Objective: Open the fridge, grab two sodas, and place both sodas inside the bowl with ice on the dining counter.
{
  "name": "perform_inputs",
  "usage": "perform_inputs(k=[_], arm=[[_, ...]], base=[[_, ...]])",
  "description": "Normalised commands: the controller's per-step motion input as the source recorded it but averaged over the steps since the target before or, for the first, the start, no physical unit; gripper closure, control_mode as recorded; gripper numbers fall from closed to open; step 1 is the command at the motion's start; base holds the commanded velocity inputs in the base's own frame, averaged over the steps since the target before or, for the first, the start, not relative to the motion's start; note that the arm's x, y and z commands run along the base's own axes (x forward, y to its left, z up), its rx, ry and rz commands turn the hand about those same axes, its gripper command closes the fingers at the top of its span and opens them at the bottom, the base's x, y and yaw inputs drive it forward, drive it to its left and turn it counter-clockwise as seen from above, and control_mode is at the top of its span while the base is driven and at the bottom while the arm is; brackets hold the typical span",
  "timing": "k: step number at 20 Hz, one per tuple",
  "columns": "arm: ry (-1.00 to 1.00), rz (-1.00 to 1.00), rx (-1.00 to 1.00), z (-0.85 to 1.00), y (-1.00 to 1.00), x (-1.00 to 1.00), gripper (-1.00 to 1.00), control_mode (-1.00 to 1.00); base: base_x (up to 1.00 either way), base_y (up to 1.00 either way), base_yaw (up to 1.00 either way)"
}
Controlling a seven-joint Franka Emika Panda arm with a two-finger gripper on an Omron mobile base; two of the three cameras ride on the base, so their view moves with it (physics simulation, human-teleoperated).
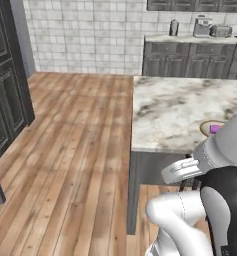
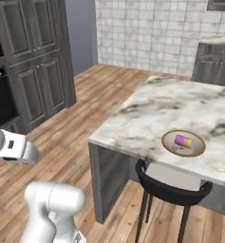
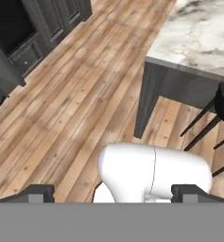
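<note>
Wood floor [image 2: 85, 104] borders the marble desk [image 2: 171, 109]; black stool [image 2: 173, 190] below bowl [image 2: 183, 143] holding purple-pink can [image 2: 182, 141]; end effector [image 3: 113, 193] open, empty.

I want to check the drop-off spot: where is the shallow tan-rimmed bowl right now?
The shallow tan-rimmed bowl sits on the white marble dining counter, near its front edge above the black stool, with a purple-pink can lying inside it.

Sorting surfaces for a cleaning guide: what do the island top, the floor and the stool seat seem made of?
Dining counter: polished white marble, by its grey veining. Floor: varnished wood planks with visible grain and seams. Stool seat: dark, matte, perhaps plastic or metal; unclear.
</note>
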Motion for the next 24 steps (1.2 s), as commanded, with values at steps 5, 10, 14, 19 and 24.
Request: perform_inputs(k=[5, 10, 14, 19, 24], arm=[[0.0, 0.0, 0.0, 0.0, 0.0, 0.0, -1.0, 1.0], [0.0, 0.0, 0.0, 0.0, 0.0, 0.0, -1.0, 1.0], [0.0, 0.0, 0.0, 0.0, 0.0, 0.0, -1.0, 1.0], [0.0, 0.0, 0.0, 0.0, 0.0, 0.0, -1.0, 1.0], [0.0, 0.0, 0.0, 0.0, 0.0, 0.0, -1.0, 1.0]], base=[[-0.08, 0.9, 0.48], [-0.01, 0.62, 0.54], [0.0, 0.54, 0.54], [0.3, 0.44, 0.49], [0.72, 0.18, 0.41]])
